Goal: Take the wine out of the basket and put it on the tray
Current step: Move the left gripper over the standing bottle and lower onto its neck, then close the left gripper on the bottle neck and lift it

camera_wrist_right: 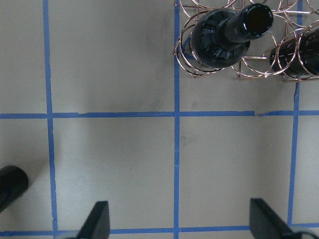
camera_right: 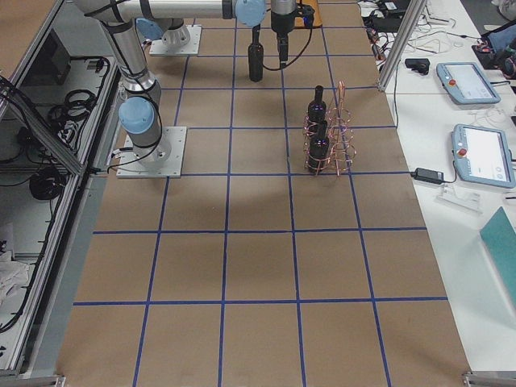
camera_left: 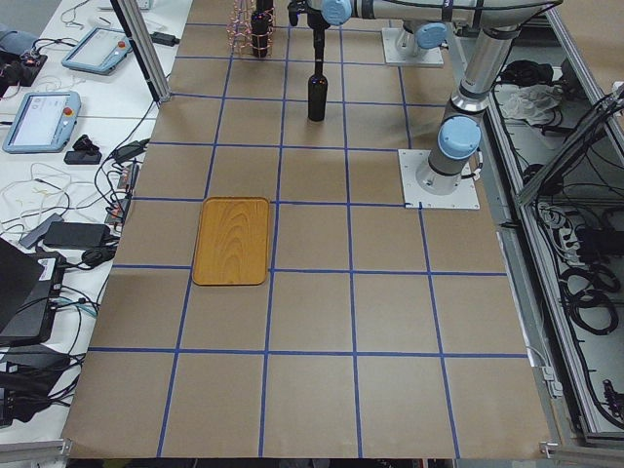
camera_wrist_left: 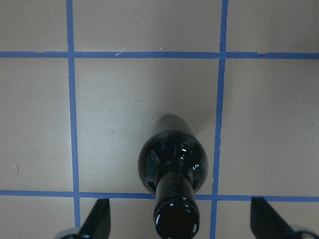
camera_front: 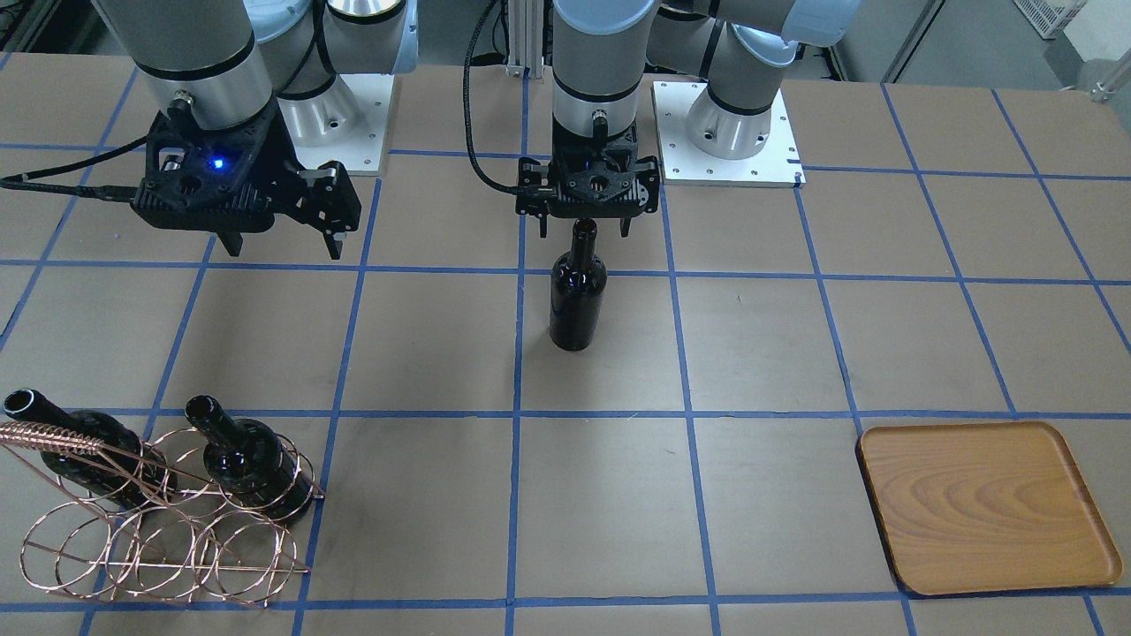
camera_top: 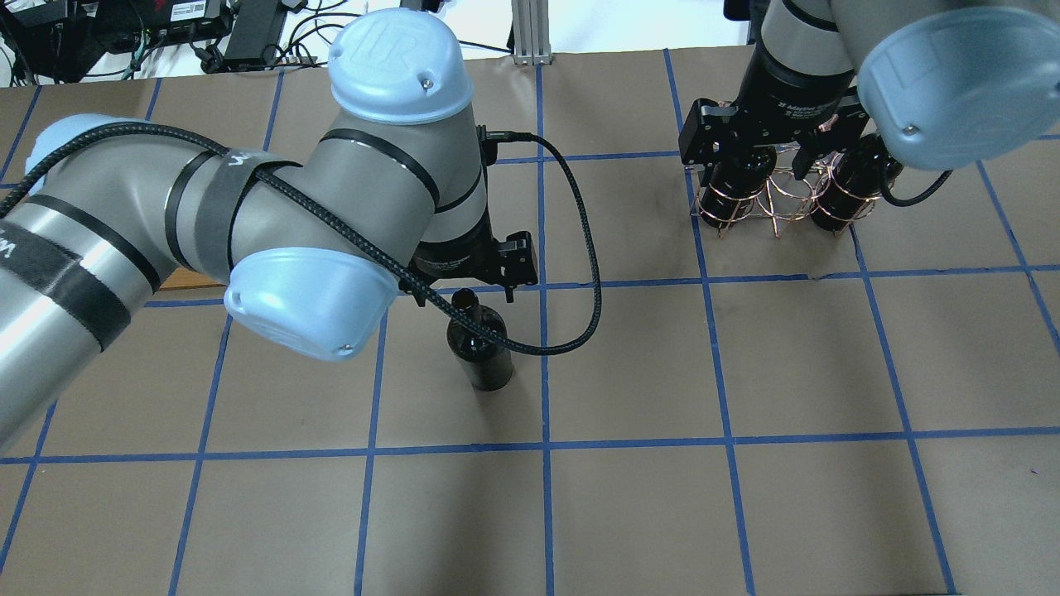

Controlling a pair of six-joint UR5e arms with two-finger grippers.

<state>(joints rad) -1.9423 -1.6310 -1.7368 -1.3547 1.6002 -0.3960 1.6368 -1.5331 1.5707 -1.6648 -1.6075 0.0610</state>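
One near-black wine bottle point(camera_front: 578, 296) stands upright on the table's middle, apart from the basket. My left gripper point(camera_front: 584, 231) hangs straight above it, open, with a finger on each side of the bottle's mouth point(camera_wrist_left: 175, 219) and not touching it. The copper wire basket point(camera_front: 159, 530) holds two more look-alike bottles point(camera_front: 252, 459) point(camera_front: 79, 450). My right gripper point(camera_front: 284, 247) is open and empty, high above the table next to the basket point(camera_wrist_right: 239, 64). The wooden tray point(camera_front: 985, 508) lies empty at the other end of the table.
The table is brown paper with a blue tape grid. The arms' white base plates point(camera_front: 729, 137) sit at the robot's edge. In the overhead view the left arm hides most of the tray. Teach pendants and cables lie beyond the table edge point(camera_left: 44, 117).
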